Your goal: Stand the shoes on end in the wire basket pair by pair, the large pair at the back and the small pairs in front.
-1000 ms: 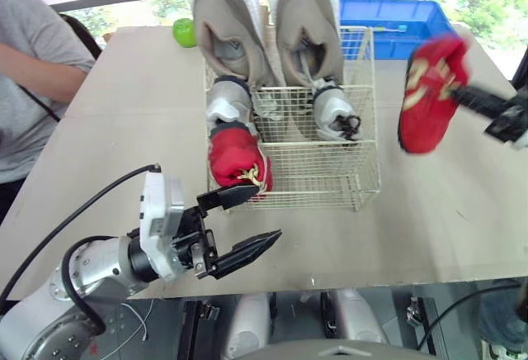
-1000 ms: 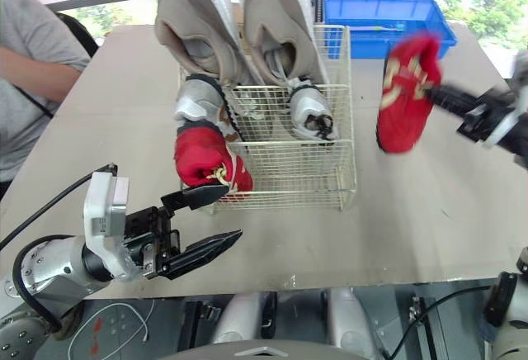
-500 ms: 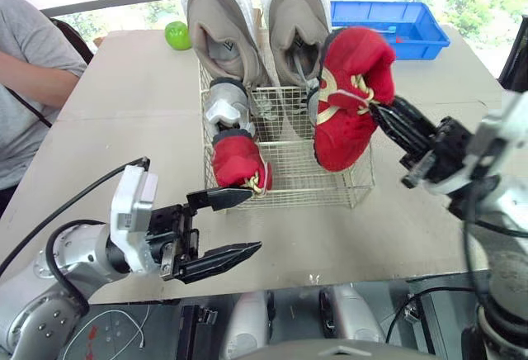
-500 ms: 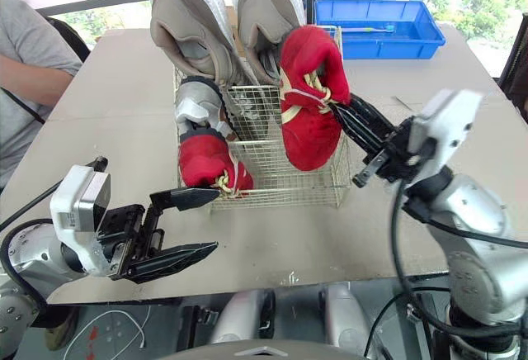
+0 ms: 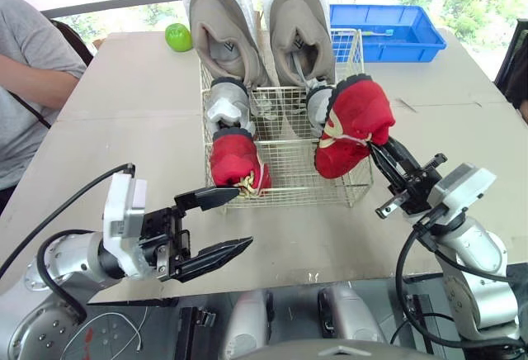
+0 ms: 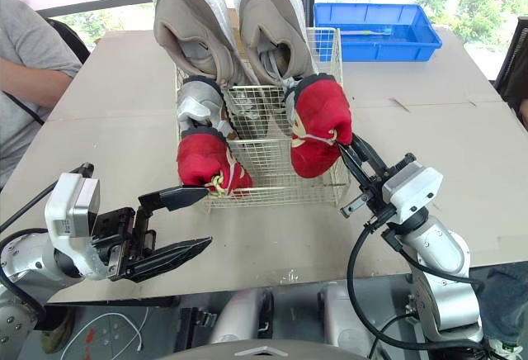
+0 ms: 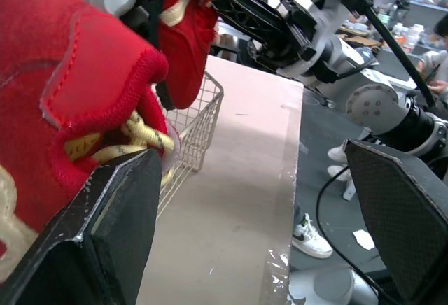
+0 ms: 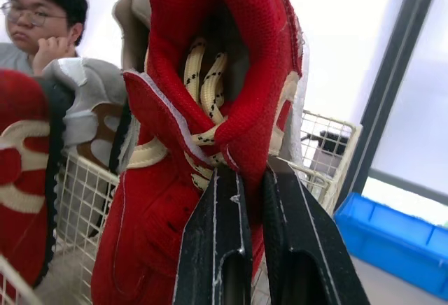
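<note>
Hidden: one grey shoe [image 5: 318, 100] sits mostly behind the held red shoe [image 5: 351, 125]; cannot tell if its toe is inside the wire basket [image 5: 289, 182].
Room: bare table [image 5: 124, 129] in front.
Right gripper [image 5: 373, 149]: clamped on held red shoe at the basket's front right corner.
Left gripper [image 5: 239, 220]: fingers wide apart, empty, just beside second red shoe [image 5: 235, 158].

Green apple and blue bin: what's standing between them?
The large tan pair, standing on end at the back of the wire basket, as the left eye view shows.
</note>
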